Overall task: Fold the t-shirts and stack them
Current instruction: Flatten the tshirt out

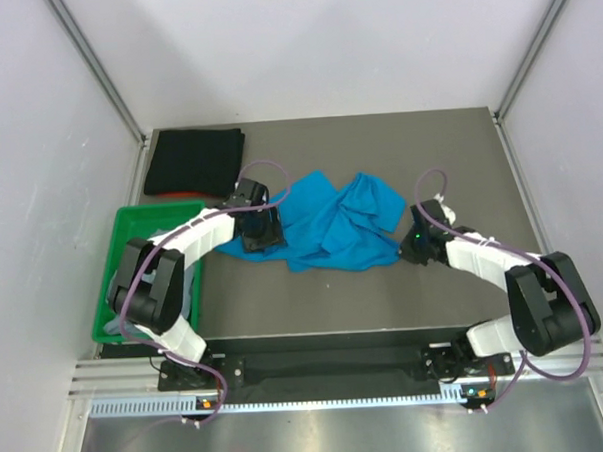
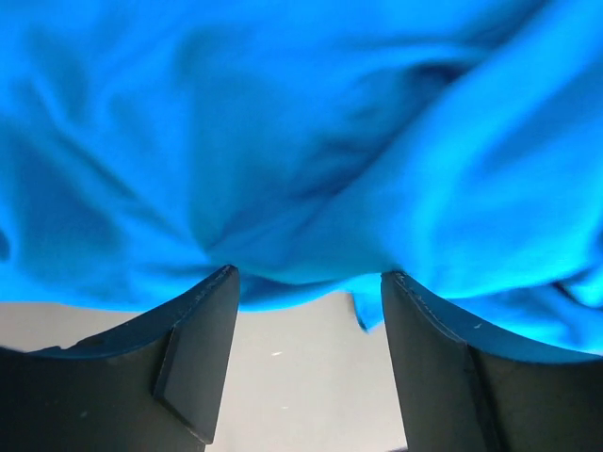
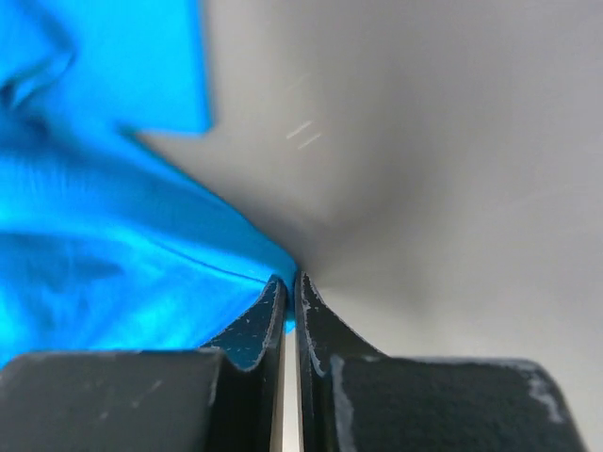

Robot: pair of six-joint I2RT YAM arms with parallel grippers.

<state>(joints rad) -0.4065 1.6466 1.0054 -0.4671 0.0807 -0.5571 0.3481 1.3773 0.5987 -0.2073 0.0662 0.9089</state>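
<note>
A bright blue t-shirt point(image 1: 331, 225) lies crumpled in the middle of the table. My left gripper point(image 1: 262, 233) sits at its left edge. In the left wrist view that gripper point(image 2: 309, 273) is open, its fingers point(image 2: 203, 330) spread wide with the blue cloth point(image 2: 301, 141) just beyond the tips. My right gripper point(image 1: 414, 243) is at the shirt's lower right corner. In the right wrist view it point(image 3: 290, 278) is shut, pinching the edge of the blue cloth point(image 3: 113, 245) between its tips. A black t-shirt point(image 1: 194, 161) lies folded at the back left.
A green plastic bin point(image 1: 131, 218) stands at the left edge of the table, partly under my left arm, with some pale cloth point(image 1: 192, 286) inside. Grey walls close in the table on three sides.
</note>
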